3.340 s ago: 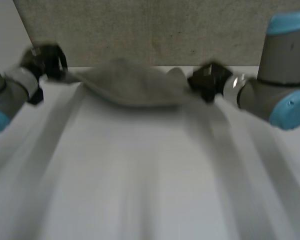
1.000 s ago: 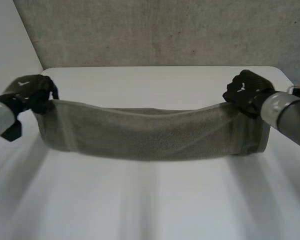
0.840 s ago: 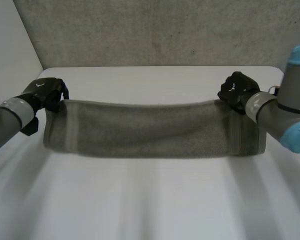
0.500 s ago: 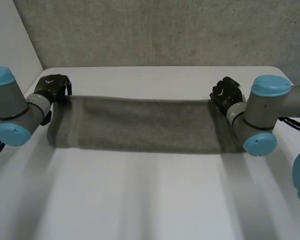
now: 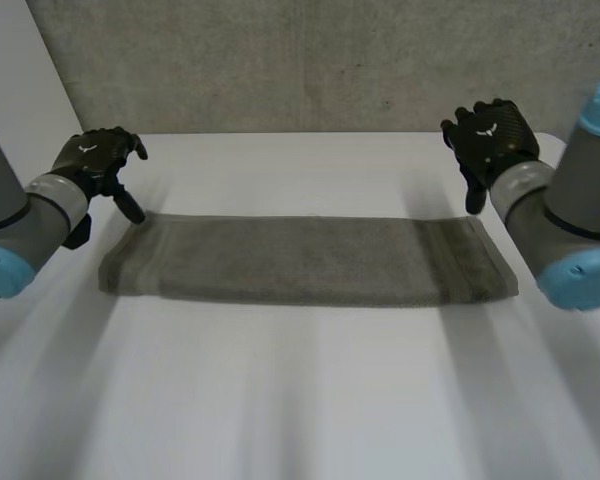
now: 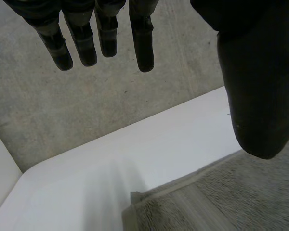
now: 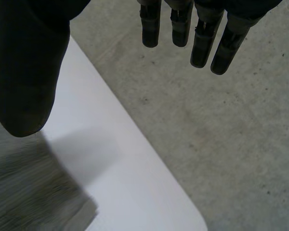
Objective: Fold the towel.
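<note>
The grey-green towel (image 5: pixel 305 260) lies flat on the white table (image 5: pixel 300 390) as a long folded strip running across it. My left hand (image 5: pixel 98 160) hovers just above the strip's far left corner, fingers straight and spread, holding nothing. In the left wrist view the fingers (image 6: pixel 103 33) and the thumb (image 6: pixel 253 91) stand apart above the towel's corner (image 6: pixel 207 202). My right hand (image 5: pixel 490 140) is raised above the far right corner, open and empty. The right wrist view has its thumb by the towel's end (image 7: pixel 33 192) and its fingers against the concrete.
A grey concrete wall (image 5: pixel 310 60) rises behind the table's far edge. The table's rounded far right corner (image 7: pixel 192 216) lies close to the right hand. Bare tabletop stretches in front of the towel.
Both hands lowered the towel onto the table, opened and let go of its corners. The right hand has since lifted away towards the far side, and the strip now lies flat.
</note>
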